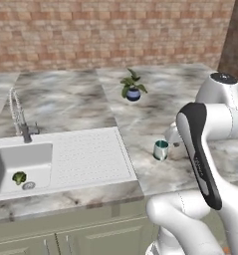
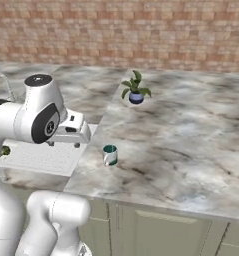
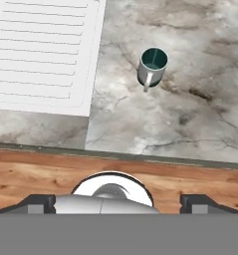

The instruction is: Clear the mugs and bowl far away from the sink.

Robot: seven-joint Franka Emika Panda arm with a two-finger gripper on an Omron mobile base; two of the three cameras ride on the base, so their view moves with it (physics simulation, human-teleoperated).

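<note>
The teal-green mug (image 1: 161, 149) (image 2: 110, 154) (image 3: 153, 66) stands upright on the marble counter, just right of the sink's ribbed drainboard (image 1: 90, 154) (image 3: 41, 50). In the hand view its handle points toward the counter's front edge. The white sink basin (image 1: 21, 162) lies to the left, under the chrome faucet (image 1: 20, 117). My gripper (image 2: 64, 144) (image 3: 121, 204) hovers above the counter's front edge, short of the mug and apart from it. It is open, fingertips (image 3: 38, 203) wide apart with nothing between them. The navy mug and the bowl are out of view.
A small potted plant (image 1: 133, 87) (image 2: 136, 90) stands at the back of the counter. A green item (image 1: 19, 177) lies in the basin near the drain. Bare marble (image 2: 191, 145) stretches to the right of the mug. A brick wall (image 1: 105, 30) closes the back.
</note>
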